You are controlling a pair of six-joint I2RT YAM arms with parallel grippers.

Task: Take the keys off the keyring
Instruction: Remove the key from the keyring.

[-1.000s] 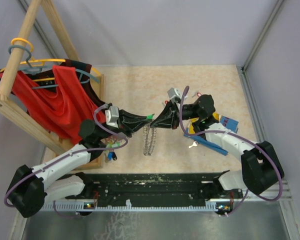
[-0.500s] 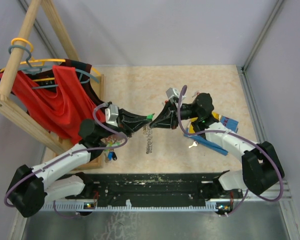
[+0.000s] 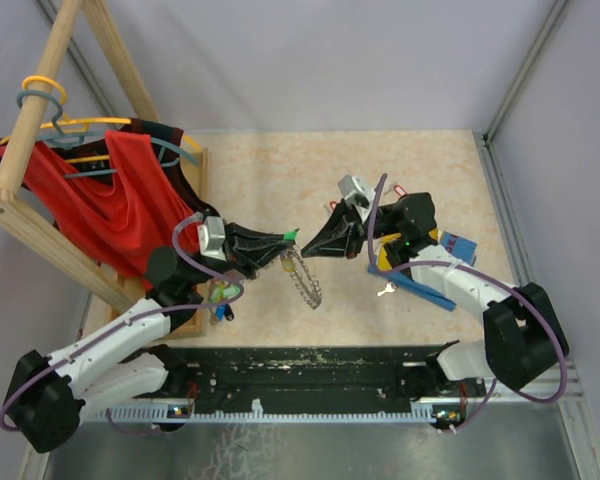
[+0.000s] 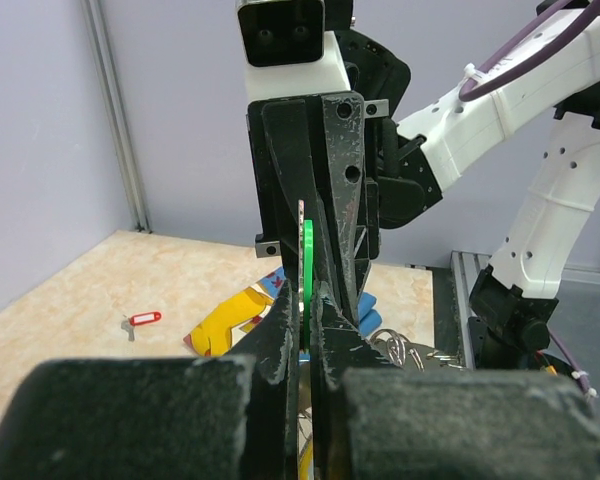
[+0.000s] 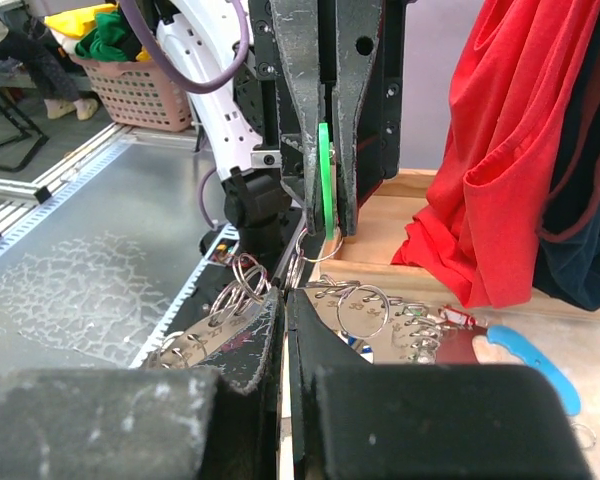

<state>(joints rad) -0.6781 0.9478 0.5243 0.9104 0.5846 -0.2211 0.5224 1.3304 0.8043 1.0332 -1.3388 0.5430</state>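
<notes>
A speckled beige worktop point(image 3: 280, 170) boxed in by pale lilac walls point(image 3: 310, 60), with a wooden rack point(image 3: 40, 215) draped in a red garment point(image 3: 110, 200) at the left. The two robot arms meet nose to nose above the middle of the surface.

The left pincer point(image 3: 285, 243) is clamped flat on the green-tagged key point(image 5: 324, 180), the tag standing on edge between its black fingers point(image 4: 280, 340). From just below that grip the keyring point(image 3: 305, 283) hangs free above the worktop, a chain-like fringe of silver loops slanting down toward the near edge.

The right pincer point(image 3: 308, 248) faces the left one tip to tip, close but with a small gap in the overhead view. Its jaws are pressed together. The wrist view shows silver loops point(image 5: 365, 310) crowding its fingertips, but whether one is pinched cannot be told.

A red-tagged key point(image 4: 143, 319) lies alone on the worktop, well apart from the ring.
</notes>
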